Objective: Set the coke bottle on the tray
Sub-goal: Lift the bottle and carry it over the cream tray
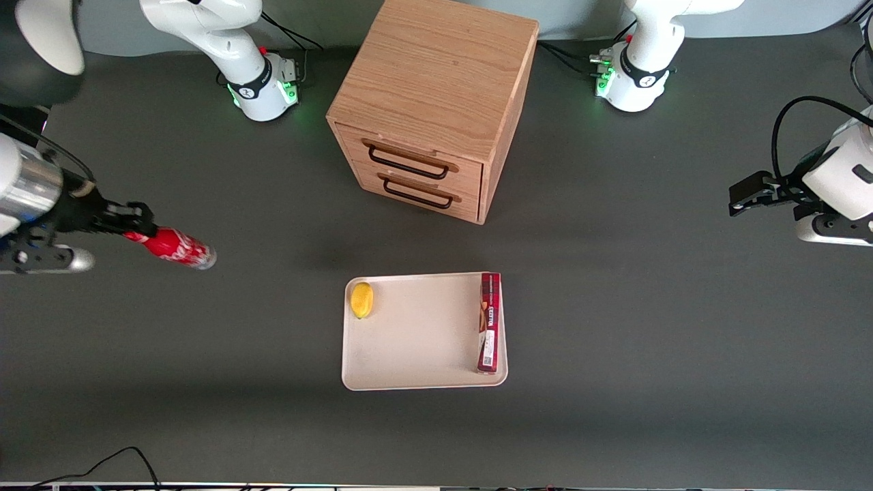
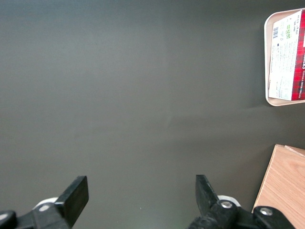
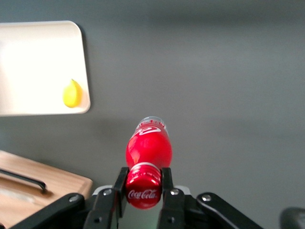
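Note:
The coke bottle [image 1: 176,247] is a small red bottle with a red cap and a clear base, held tilted in the air at the working arm's end of the table. My gripper [image 1: 136,228] is shut on its cap, well off to the side of the tray. In the right wrist view the two fingers [image 3: 120,183] clamp the red cap [image 3: 143,191] and the bottle [image 3: 148,148] points away over the dark table. The cream-white tray [image 1: 416,334] lies in front of the wooden drawer cabinet, nearer the front camera. Its corner [image 3: 43,52] shows in the right wrist view.
A lemon [image 1: 361,299] lies in one tray corner and a long flat red box [image 1: 489,322] stands along the tray's edge toward the parked arm. The wooden drawer cabinet [image 1: 436,102] with two black handles stands farther from the camera.

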Robot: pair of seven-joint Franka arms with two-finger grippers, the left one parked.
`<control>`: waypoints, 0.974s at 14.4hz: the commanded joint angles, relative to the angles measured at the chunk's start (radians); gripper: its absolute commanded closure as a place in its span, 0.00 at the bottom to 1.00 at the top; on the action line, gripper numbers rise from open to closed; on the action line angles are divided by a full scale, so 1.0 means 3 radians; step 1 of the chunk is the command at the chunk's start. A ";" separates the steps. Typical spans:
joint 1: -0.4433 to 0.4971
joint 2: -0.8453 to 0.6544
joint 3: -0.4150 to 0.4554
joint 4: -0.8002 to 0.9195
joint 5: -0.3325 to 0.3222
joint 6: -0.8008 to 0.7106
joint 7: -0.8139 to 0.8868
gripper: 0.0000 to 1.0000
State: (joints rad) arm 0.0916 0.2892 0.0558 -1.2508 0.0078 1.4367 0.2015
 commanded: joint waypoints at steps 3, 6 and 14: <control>0.0553 0.0871 -0.0007 0.0851 0.0041 0.0297 0.0988 1.00; 0.0737 0.1142 -0.0038 0.0861 0.0035 0.0717 0.1189 1.00; 0.1198 0.1649 -0.0406 0.0856 0.0010 0.1438 0.1338 1.00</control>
State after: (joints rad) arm 0.4333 0.7491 -0.0447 -1.0487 0.0085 1.8517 0.5782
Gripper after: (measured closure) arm 0.687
